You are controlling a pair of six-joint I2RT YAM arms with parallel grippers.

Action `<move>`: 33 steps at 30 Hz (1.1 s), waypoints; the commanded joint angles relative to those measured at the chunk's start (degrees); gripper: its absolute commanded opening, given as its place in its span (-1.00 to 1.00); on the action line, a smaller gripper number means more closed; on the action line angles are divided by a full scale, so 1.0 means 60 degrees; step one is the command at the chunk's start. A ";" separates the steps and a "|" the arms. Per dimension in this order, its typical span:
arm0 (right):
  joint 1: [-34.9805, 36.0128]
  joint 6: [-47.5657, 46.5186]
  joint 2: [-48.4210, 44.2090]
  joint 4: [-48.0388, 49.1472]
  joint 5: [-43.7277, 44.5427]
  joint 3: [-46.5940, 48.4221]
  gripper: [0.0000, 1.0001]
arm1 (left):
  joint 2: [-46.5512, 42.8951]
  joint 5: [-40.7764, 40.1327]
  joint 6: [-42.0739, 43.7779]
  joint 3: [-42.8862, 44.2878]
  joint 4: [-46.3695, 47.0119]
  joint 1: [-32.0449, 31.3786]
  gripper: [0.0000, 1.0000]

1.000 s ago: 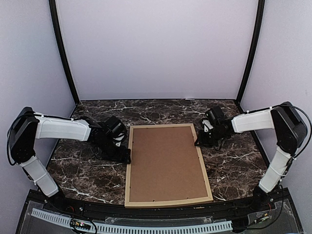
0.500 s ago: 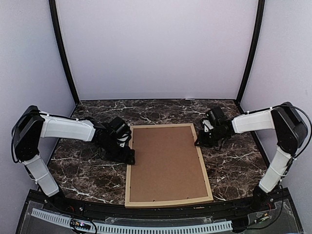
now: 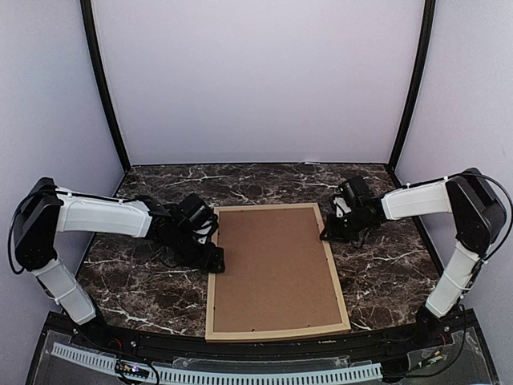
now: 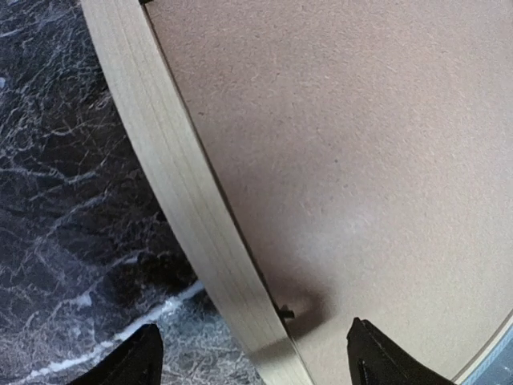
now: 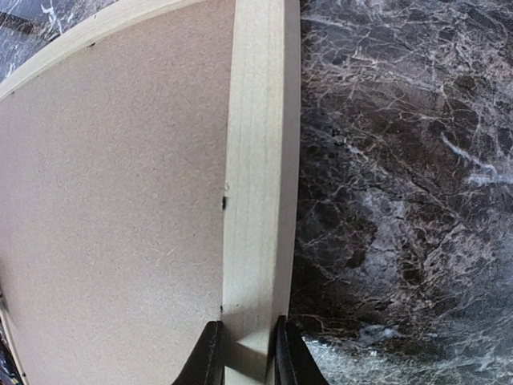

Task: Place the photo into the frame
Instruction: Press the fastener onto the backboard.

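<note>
The light wood frame (image 3: 341, 281) lies face down in the middle of the table, its brown backing board (image 3: 272, 265) filling it. My right gripper (image 3: 327, 230) is shut on the frame's right rail (image 5: 256, 200) near the far corner, a finger on each side. My left gripper (image 3: 215, 258) is open, its fingers (image 4: 132, 365) straddling the frame's left rail (image 4: 184, 200), one over the table and one over the board (image 4: 345, 136). A small metal tab (image 4: 284, 313) sticks out of the rail between them. The photo is not in view.
The dark marble table (image 3: 136, 281) is ringed by pale walls and two black posts (image 3: 104, 88). A black rail runs along the near edge (image 3: 264, 345).
My left gripper has slid slightly right at the frame's left rail. The right arm and the frame have not moved.
</note>
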 commanded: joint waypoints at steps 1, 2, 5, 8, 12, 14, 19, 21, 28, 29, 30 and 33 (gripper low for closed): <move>-0.0157 0.0374 0.0405 0.0070 0.0320 -0.0385 -0.83 | -0.1116 0.0054 -0.0302 -0.0503 -0.0462 -0.0065 0.64; -0.0232 0.0455 0.0446 0.0197 0.0305 -0.0413 -0.83 | -0.1233 0.0093 -0.0390 -0.0691 -0.0481 -0.0091 0.64; -0.0367 0.0735 0.0578 0.0680 0.0243 -0.0548 -0.84 | -0.1826 0.0134 -0.0614 -0.1202 -0.0535 -0.0169 0.64; -0.0489 0.1040 0.0773 0.1098 0.0136 -0.0597 -0.84 | -0.2206 0.0271 -0.0831 -0.1559 -0.0492 -0.0218 0.64; -0.0512 0.1279 0.0905 0.1391 0.0066 -0.0493 -0.84 | -0.2420 0.0407 -0.0904 -0.1798 -0.0546 -0.0281 0.64; -0.0521 0.1334 0.0914 0.1427 0.0100 -0.0409 -0.84 | -0.2385 0.0429 -0.0912 -0.1824 -0.0663 -0.0320 0.63; -0.0512 0.1373 0.0992 0.1467 0.0078 -0.0293 -0.84 | -0.2185 0.0675 -0.0981 -0.1940 -0.0795 -0.0465 0.64; -0.0519 0.1347 0.1013 0.1477 0.0053 -0.0292 -0.84 | -0.2127 0.0759 -0.1043 -0.1944 -0.0897 -0.0612 0.63; -0.0512 0.1318 0.1048 0.1592 0.0021 -0.0416 -0.84 | -0.2089 0.0861 -0.1290 -0.2131 -0.0978 -0.0930 0.63; -0.0519 0.1323 0.1037 0.1607 0.0013 -0.0434 -0.84 | -0.2064 0.0884 -0.1329 -0.2141 -0.0949 -0.0942 0.63; -0.0513 0.1324 0.1020 0.1607 0.0005 -0.0458 -0.84 | -0.2008 0.0876 -0.1345 -0.2148 -0.0951 -0.0955 0.63; -0.0512 0.1302 0.0942 0.1589 0.0049 -0.0536 -0.84 | -0.1899 0.0834 -0.1385 -0.2174 -0.0921 -0.1006 0.63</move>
